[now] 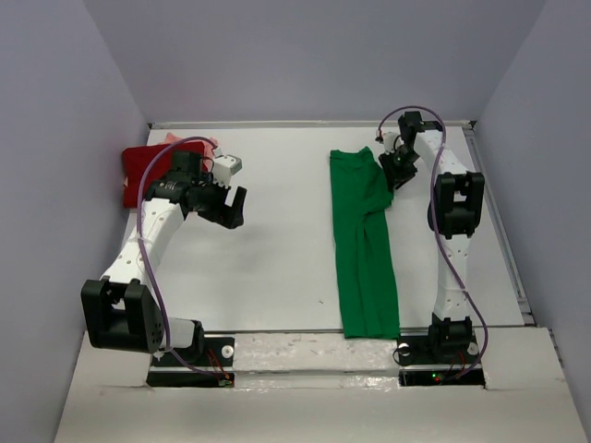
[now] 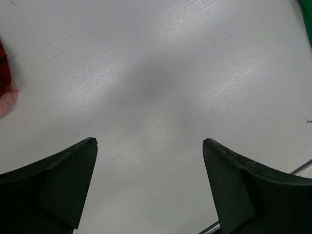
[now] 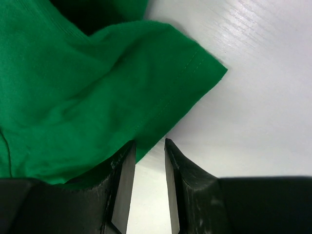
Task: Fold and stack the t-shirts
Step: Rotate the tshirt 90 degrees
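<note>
At the far left of the white table (image 1: pixel 277 268), the dark red t-shirt (image 1: pixel 137 173) lies folded against the left wall. A strip of the pale salmon-pink t-shirt (image 1: pixel 212 145) shows at its far edge; which of the two lies on top cannot be determined. The left arm reaches over this pile. The left gripper (image 1: pixel 233 208) is positioned just to the right of the pile, above bare table. In the left wrist view the left gripper (image 2: pixel 148 141) has its jaws fully apart, with only table surface between the fingers (image 2: pixel 63 180) and nothing held. A sliver of the dark red t-shirt (image 2: pixel 3 68) shows at the left edge of that view. Right of centre, the bright green t-shirt (image 1: pixel 365 258) lies flat, folded into a long narrow strip running from the near edge of the table toward the far edge. One sleeve projects to the right at its far end. The right gripper (image 1: pixel 399 175) is at that sleeve. In the right wrist view the right gripper (image 3: pixel 149 142) has its jaws narrowly apart, with bare table visible in the gap. The hem of the green sleeve (image 3: pixel 97 97) reaches the fingertips (image 3: pixel 173 161) and passes beneath the left one. No cloth is seen clamped between the jaws.
</note>
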Tool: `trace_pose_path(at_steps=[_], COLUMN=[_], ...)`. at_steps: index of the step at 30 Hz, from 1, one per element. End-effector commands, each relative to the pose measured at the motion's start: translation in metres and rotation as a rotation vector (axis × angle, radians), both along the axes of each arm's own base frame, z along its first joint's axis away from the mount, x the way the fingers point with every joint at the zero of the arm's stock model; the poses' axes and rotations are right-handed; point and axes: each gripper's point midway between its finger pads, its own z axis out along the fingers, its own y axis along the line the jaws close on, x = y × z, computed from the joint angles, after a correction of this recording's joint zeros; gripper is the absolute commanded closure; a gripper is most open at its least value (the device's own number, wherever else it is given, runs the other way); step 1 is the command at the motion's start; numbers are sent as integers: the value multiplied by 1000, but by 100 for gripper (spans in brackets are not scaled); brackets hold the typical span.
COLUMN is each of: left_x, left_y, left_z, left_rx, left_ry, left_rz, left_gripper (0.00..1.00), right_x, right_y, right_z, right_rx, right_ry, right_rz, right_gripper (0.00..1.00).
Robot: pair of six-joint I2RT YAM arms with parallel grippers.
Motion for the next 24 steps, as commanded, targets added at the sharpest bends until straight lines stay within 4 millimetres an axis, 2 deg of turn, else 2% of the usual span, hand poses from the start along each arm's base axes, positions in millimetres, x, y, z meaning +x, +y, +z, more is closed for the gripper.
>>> trace_pose_path(at_steps=[1, 11, 12, 15, 16, 17, 24], left_x=[5, 3, 3, 3, 3, 3, 3], left_y=[-1, -1, -1, 0, 0, -1, -1], left_z=[12, 13, 14, 13, 14, 14, 16], left_rx=[-12, -12, -12, -11, -12, -13, -15], left_ry=[-46, -49, -50, -50, -53, -52, -56], left_rz=[-8, -8, -6, -7, -7, -8, -9], left_gripper=[1, 1, 1, 1, 1, 1, 1], right_x=[4, 0, -2, -6, -7, -8, -4], right_y=[5, 7, 7, 6, 5, 5, 1], right_z=[8, -1, -3, -7, -8, -9, 4], right_rx=[29, 43, 44, 35, 34, 29, 7], right_ry=[-9, 20, 28, 40, 44, 47, 17], right_rz=[-5, -6, -6, -4, -1, -1, -1], right_gripper=[64, 64, 72, 85, 97, 100, 100])
